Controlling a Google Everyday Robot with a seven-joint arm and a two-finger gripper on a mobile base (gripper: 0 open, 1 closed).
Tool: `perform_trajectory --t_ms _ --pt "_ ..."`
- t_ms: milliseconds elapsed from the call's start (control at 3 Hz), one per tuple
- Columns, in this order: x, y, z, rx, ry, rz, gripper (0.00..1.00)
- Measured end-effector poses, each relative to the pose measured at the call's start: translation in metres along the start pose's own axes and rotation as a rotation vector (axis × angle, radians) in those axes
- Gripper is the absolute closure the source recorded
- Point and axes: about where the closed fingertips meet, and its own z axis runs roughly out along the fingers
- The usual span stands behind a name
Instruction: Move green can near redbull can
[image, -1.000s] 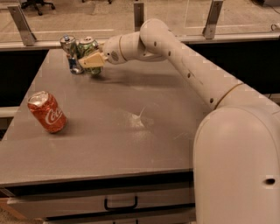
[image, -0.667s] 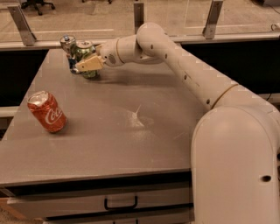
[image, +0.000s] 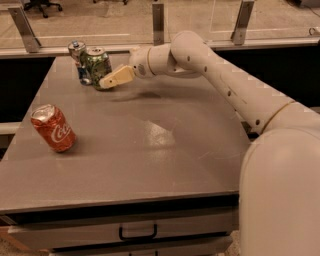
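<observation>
Your green-and-white patterned drink can (image: 98, 66), silver top, stands upright just beside slim silver-blue can (image: 78, 61); gripper (image: 107, 82) at its right side, wide open.

Only legible bit: white Coca-Cola script on the red can (image: 52, 134), well off from the gripper (image: 107, 81), nearer the camera. Gripper's right beside the green can (image: 98, 66), nothing readable there.

arm (image: 225, 85) extended fwd-left from base (image: 280, 190) at btm right, claw (image: 106, 82) low, upper-left of view, pointing left
</observation>
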Motion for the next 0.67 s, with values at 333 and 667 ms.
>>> perform_trajectory --t_ms 333,667 --pt "0.0078 -0.0250 -0.0753 0.160 0.027 0.042 0.00" --pt "0.0095 -0.0234 -0.0791 0.164 0.031 0.044 0.00"
